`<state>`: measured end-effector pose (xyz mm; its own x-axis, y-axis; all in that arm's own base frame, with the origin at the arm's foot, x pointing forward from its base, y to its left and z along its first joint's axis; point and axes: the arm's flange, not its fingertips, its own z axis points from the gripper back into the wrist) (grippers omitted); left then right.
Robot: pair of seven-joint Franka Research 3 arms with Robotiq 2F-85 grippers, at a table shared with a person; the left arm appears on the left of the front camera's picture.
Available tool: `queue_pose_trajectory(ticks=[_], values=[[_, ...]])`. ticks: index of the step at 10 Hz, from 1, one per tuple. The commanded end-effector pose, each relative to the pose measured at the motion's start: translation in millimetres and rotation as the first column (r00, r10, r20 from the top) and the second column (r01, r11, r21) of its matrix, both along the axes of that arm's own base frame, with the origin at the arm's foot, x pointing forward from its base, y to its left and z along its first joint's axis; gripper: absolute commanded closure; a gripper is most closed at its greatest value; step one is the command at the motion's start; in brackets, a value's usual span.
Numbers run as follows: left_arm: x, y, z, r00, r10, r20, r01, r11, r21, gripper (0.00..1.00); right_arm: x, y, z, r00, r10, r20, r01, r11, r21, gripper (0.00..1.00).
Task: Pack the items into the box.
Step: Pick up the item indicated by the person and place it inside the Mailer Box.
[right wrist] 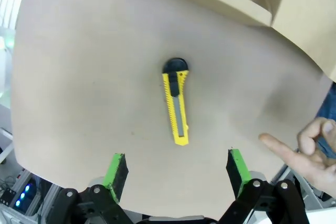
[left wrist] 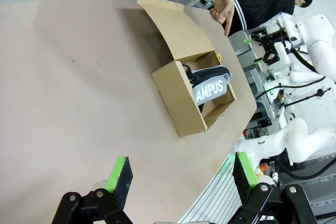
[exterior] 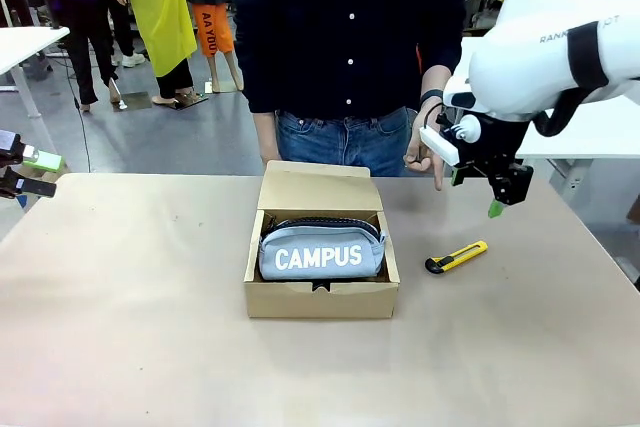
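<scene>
Right hand is hanging spread above the utility knife, which is lying on the bench just right of the box. The pouch is sitting inside. Jaws are sitting square across the knife's narrow sides, so I'd be dropping straight down, centring mid-body, then pinching.

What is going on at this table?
A robot is packing things into an open cardboard box. The grey pouch already lies inside it. The yellow knife lies on the table to the box's right, and the right end effector hangs open above it, holding nothing. The person's hand at the far side points a finger down. The left end effector is open, off to the left.
</scene>
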<state>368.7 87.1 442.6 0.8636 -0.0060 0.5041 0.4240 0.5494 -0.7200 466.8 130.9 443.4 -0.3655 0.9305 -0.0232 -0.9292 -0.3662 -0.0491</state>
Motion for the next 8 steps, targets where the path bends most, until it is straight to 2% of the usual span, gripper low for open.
queue_pose_trajectory(ticks=[1, 6, 8], values=[[-3, 2, 0, 1.0, -0.01, 0.0, 0.01, 1.0, 0.004, 0.0, 15, 6, -1, 1.0, -0.013, 0.001, 0.013, 0.999, -0.041, 0.0], [-3, 2, 0, 1.0, -0.01, 0.0, 0.01, 1.0, 0.004, 0.0, 16, 7, -11, 1.0, -0.005, -0.022, 0.005, 1.0, -0.023, 0.0], [-3, 2, 0, 1.0, -0.01, 0.0, 0.01, 1.0, 0.004, 0.0, 14, 5, -23, 1.0, -0.006, -0.016, 0.006, 1.0, -0.004, 0.0]])
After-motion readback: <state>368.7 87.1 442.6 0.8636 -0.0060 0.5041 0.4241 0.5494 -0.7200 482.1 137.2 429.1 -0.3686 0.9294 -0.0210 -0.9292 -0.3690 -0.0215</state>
